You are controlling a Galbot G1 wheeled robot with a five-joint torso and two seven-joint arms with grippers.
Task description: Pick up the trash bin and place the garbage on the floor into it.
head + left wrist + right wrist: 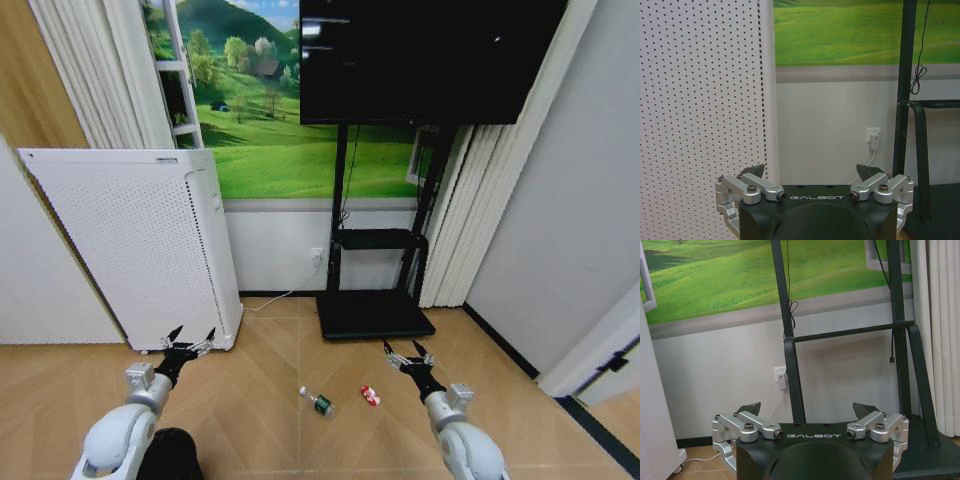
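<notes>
- Evidently nothing is picked up yet: left gripper (pixel 189 339) and right gripper (pixel 408 350) both hang released above the floor (pixel 260 400).
- Bottle (pixel 318 401) and red wrapper (pixel 370 396) lie between them.
- Next move calls for grasping the dark bin (pixel 168 455), seemingly at the left arm's base.

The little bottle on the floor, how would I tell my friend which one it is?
Find the big black TV stand against the wall, with its flat base on the tan herringbone wooden floor. In front of that base, between the two open grippers, lies a small clear plastic bottle with a green label on its side. The small red-and-white wrapper beside it is flatter and has no green.
</notes>
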